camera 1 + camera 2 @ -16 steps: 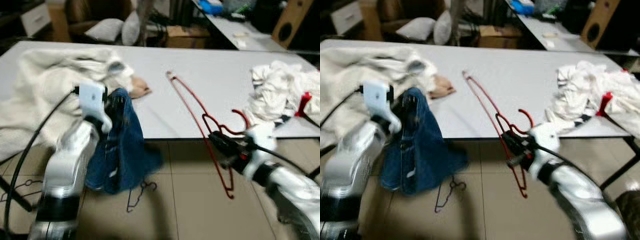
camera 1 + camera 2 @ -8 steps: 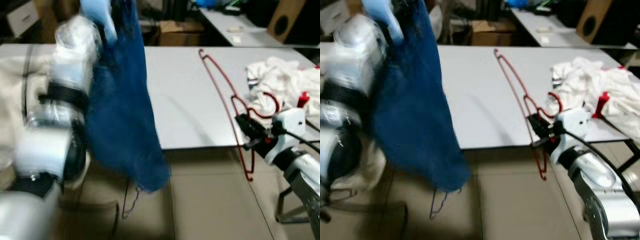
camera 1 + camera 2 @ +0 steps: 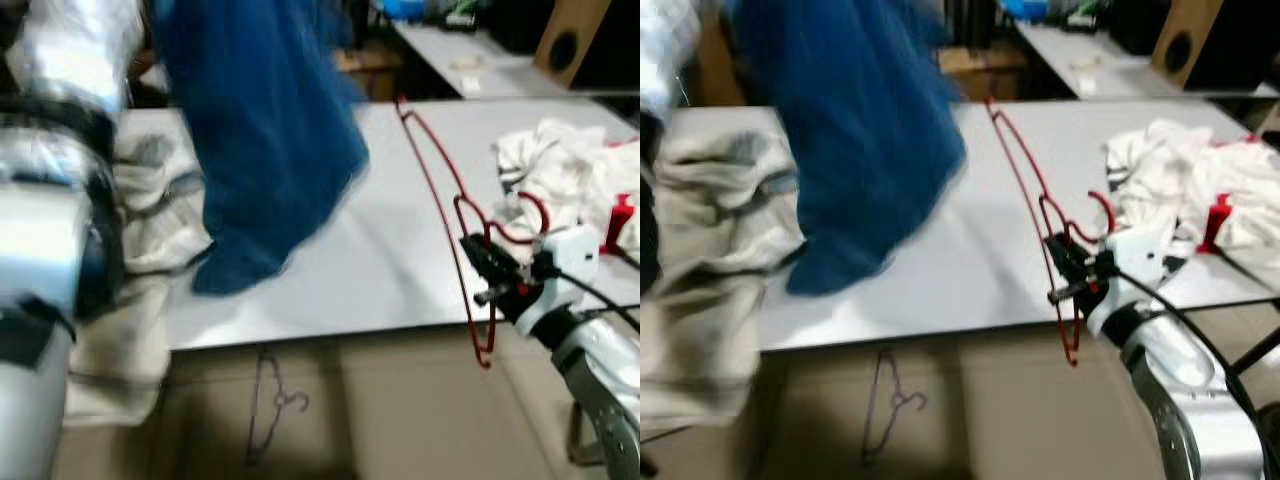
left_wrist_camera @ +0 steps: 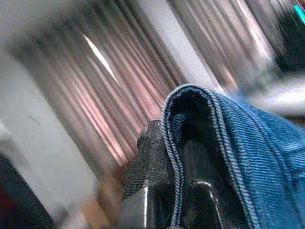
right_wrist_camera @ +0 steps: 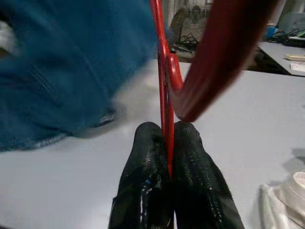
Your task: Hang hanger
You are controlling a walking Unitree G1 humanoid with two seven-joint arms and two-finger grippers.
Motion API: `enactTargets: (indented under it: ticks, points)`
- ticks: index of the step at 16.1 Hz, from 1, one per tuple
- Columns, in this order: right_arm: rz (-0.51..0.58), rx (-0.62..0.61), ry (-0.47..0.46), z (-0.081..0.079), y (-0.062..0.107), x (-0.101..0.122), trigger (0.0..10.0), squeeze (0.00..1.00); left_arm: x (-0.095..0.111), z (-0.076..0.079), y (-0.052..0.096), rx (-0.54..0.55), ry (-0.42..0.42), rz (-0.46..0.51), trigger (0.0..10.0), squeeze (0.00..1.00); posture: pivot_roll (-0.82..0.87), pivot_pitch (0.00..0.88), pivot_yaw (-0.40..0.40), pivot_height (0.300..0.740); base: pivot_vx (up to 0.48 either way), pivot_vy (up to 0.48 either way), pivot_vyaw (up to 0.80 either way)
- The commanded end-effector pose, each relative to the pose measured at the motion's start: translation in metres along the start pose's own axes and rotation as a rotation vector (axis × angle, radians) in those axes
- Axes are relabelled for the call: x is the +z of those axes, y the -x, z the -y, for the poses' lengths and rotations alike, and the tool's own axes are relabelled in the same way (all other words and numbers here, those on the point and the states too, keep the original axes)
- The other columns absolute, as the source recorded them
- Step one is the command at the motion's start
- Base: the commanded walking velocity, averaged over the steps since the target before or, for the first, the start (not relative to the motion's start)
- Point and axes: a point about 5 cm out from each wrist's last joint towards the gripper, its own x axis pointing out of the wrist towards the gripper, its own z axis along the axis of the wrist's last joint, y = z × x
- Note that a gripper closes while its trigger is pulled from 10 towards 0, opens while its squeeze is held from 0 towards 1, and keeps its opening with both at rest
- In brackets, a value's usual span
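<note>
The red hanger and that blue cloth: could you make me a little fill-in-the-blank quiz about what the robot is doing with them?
1. The right gripper is shut on a hanger coloured ____.
2. The left gripper holds up a denim garment coloured ____.
3. A thin wire hanger lies on the ____.
4. The white clothes lie piled on the ____.

Missing words: red; blue; floor; table

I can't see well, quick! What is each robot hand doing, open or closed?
Left gripper: closed on the blue denim garment.
Right gripper: closed on the red hanger.
</note>
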Motion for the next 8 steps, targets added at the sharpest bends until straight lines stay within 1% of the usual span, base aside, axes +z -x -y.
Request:
enactTargets:
  ticks: [1, 2, 3, 4, 5, 6, 7, 8]
  points:
    - [-0.021, 0.043, 0.004, -0.006, 0.002, -0.003, 10.0, 0.00, -0.045, 0.028, 0.016, -0.149, -0.011, -0.138, 10.0, 0.00, -0.12, 0.000, -0.004, 0.740, 0.000, 0.000, 0.00]
    - [-0.029, 0.058, 0.000, -0.009, 0.003, -0.005, 10.0, 0.00, -0.070, 0.039, 0.030, -0.219, -0.018, -0.220, 10.0, 0.00, -0.11, 0.000, -0.011, 0.740, 0.000, 0.000, 0.00]
    - [-0.032, 0.065, -0.001, -0.010, 0.003, -0.006, 10.0, 0.00, -0.080, 0.042, 0.036, -0.249, -0.028, -0.252, 10.0, 0.00, -0.11, 0.000, -0.014, 0.740, 0.000, 0.000, 0.00]
    - [-0.036, 0.085, -0.009, -0.013, 0.002, -0.006, 10.0, 0.00, -0.111, 0.049, 0.059, -0.327, -0.012, -0.353, 10.0, 0.00, -0.10, 0.000, -0.030, 0.740, 0.000, 0.000, 0.00]
    - [-0.040, 0.101, -0.013, -0.015, 0.000, -0.007, 10.0, 0.00, -0.131, 0.046, 0.078, -0.372, 0.019, -0.437, 10.0, 0.60, -0.10, 0.000, -0.030, 0.740, 0.000, 0.000, 0.00]
    - [-0.042, 0.105, -0.011, -0.016, 0.000, -0.007, 10.0, 0.00, -0.135, 0.043, 0.081, -0.373, 0.026, -0.454, 10.0, 0.60, -0.10, 0.000, -0.030, 0.740, 0.000, 0.000, 0.00]
    - [-0.041, 0.119, -0.015, -0.017, -0.002, -0.008, 10.0, 0.00, -0.143, 0.022, 0.096, -0.378, 0.047, -0.495, 10.0, 1.00, -0.09, 0.000, -0.039, 0.740, 0.000, 0.000, 0.00]
    - [-0.041, 0.121, -0.015, -0.017, -0.003, -0.008, 10.0, 0.00, -0.143, 0.015, 0.099, -0.377, 0.053, -0.497, 10.0, 1.00, -0.08, 0.000, -0.047, 0.740, 0.000, 0.000, 0.00]
